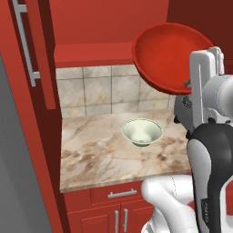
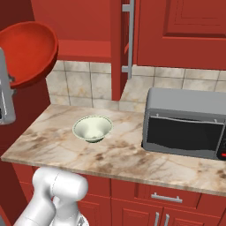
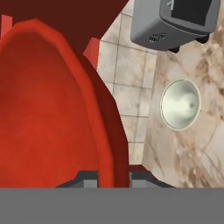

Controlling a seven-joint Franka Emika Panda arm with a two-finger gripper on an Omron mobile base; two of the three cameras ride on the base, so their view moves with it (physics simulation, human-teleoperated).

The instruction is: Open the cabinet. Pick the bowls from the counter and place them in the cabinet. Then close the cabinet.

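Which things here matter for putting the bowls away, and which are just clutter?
Job:
- red bowl, gripped by its rim in the gripper, lifted off the counter
- pale bowl, on the counter
- cabinet, open

Not part of it:
- microwave
- base cabinets

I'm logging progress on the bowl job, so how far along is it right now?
Done: the cabinet stands open, its doors swung out. In hand: the claw is shut on the rim of the red bowl, lifted and tilted up near the cabinet's shelf. Left: shelving it, then the pale green-footed bowl that sits on the marble counter, then closing the doors.
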